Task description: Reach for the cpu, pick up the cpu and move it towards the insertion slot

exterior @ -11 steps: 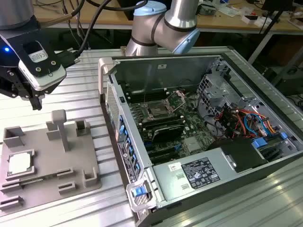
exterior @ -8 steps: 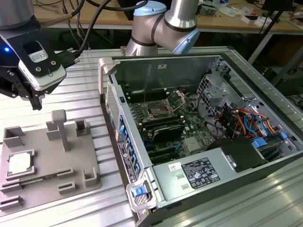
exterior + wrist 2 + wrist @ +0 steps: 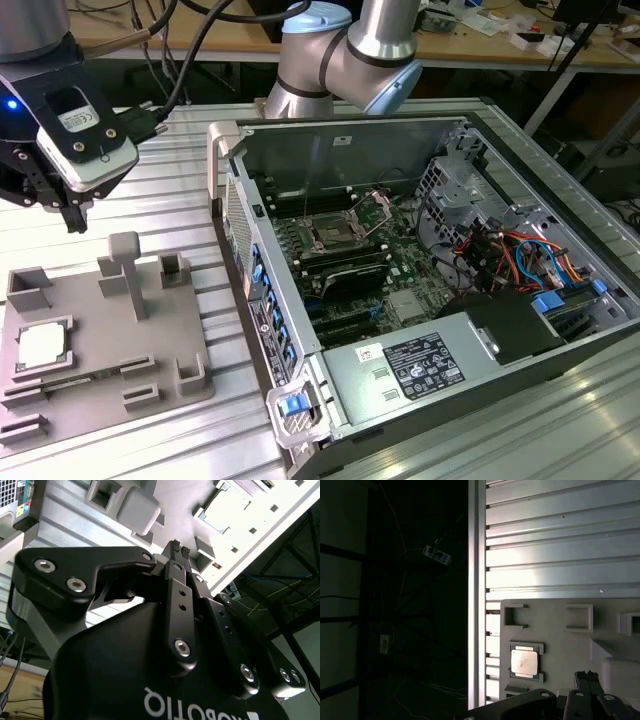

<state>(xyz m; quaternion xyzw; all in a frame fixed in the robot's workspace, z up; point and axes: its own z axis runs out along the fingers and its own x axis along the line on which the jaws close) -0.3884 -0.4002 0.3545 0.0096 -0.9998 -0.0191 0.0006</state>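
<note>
Overhead, the gripper [image 3: 72,216] is held above the fixture plate [image 3: 100,335], fingers closed, empty. The cpu [image 3: 42,345] is seated there, on a ribbed table [image 3: 175,190].

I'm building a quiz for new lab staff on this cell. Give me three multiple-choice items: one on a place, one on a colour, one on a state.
1. The cpu lies: A on the fixture plate; B in a drawer; C on a wooden shelf.
2. The fixture plate is: A blue; B grey; C red.
3. The gripper holds: A the cpu; B a screwdriver; C nothing.

1 A: it rests in a pocket of the plate.
2 B: plate and blocks are plain grey.
3 C: its fingertips meet with nothing between them in the second wrist view.
</note>
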